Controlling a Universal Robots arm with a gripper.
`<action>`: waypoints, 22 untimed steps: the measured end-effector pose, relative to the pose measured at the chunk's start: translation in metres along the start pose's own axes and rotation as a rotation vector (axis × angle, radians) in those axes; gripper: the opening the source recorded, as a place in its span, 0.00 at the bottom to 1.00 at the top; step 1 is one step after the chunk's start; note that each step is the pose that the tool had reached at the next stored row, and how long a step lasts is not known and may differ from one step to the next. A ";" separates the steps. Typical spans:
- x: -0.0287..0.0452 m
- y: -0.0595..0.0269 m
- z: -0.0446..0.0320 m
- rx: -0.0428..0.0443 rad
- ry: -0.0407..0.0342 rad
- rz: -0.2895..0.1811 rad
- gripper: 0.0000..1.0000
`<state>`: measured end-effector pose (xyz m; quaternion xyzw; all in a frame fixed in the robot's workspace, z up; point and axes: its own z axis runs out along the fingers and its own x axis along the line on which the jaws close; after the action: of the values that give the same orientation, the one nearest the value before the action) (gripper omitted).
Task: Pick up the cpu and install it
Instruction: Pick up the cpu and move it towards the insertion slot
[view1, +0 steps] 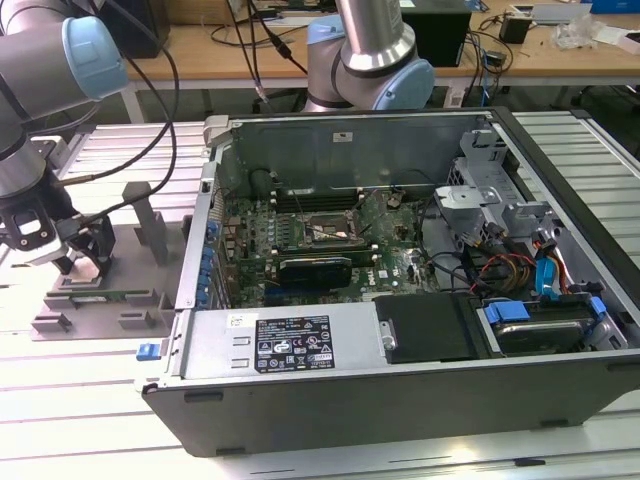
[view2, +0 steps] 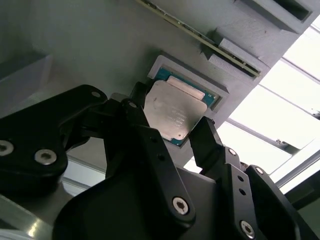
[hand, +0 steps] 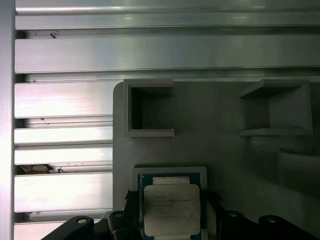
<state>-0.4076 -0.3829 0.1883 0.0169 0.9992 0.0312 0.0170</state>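
One cpu (view2: 173, 111), gripper (view2: 170, 117) astride its edges

Work surface is a table (view1: 60, 400) of ribbed aluminium slats (hand: 150, 55), grooves running lengthwise, pale and glaring where the light hits them, duller in the gaps. Behind it, at the far side in the exterior view, stands a wooden bench (view1: 200, 45). The bench top is cluttered with loose black cables (view1: 262, 40), a black box (view1: 440, 30) and a clear plastic bag (view1: 578, 35).

1 cpu (view2: 172, 112), 1 computer case (view1: 350, 405), 1 grey tray (view1: 125, 262).
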 end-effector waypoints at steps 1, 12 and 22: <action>-0.0001 0.0000 0.0000 0.0000 -0.0001 0.000 0.62; -0.0001 0.0000 -0.0001 -0.0002 -0.0001 -0.001 0.62; -0.0005 0.0007 -0.0128 -0.0001 -0.0001 -0.001 0.54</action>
<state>-0.4075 -0.3830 0.2012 0.0166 0.9992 0.0312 0.0171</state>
